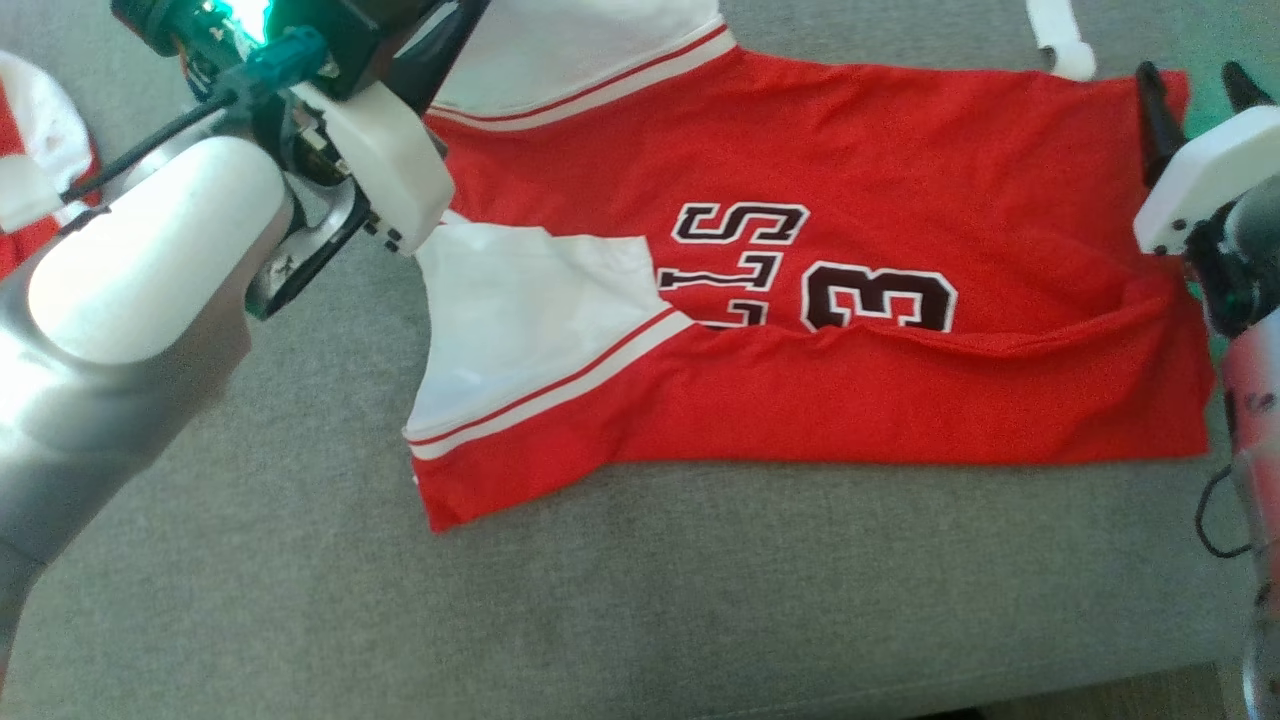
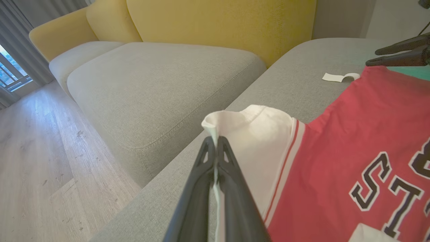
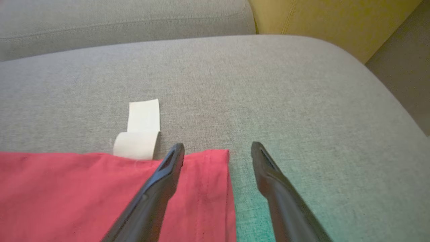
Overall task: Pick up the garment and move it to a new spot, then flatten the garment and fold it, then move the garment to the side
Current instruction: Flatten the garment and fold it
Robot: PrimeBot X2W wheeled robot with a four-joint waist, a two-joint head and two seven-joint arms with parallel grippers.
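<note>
The garment [image 1: 860, 330], a red jersey with white sleeves and dark lettering, lies spread on the grey cushion [image 1: 300, 600], its near edge folded over the print. My left gripper [image 2: 215, 143] is shut on the edge of the far white sleeve [image 2: 265, 134], which it lifts a little off the cushion; in the head view this gripper [image 1: 455, 30] reaches in at the top left. My right gripper [image 3: 217, 149] stands open over the jersey's far hem corner [image 3: 208, 188], one finger above the red cloth and the other over bare cushion. The head view has it [image 1: 1195, 85] at the right edge.
A curled white strip [image 3: 139, 131] lies on the cushion just beyond the hem. Another red and white cloth [image 1: 35, 170] sits at the left edge. A second grey seat [image 2: 151, 87], yellow backrests [image 2: 218, 23] and wooden floor [image 2: 37, 168] lie beyond the sleeve.
</note>
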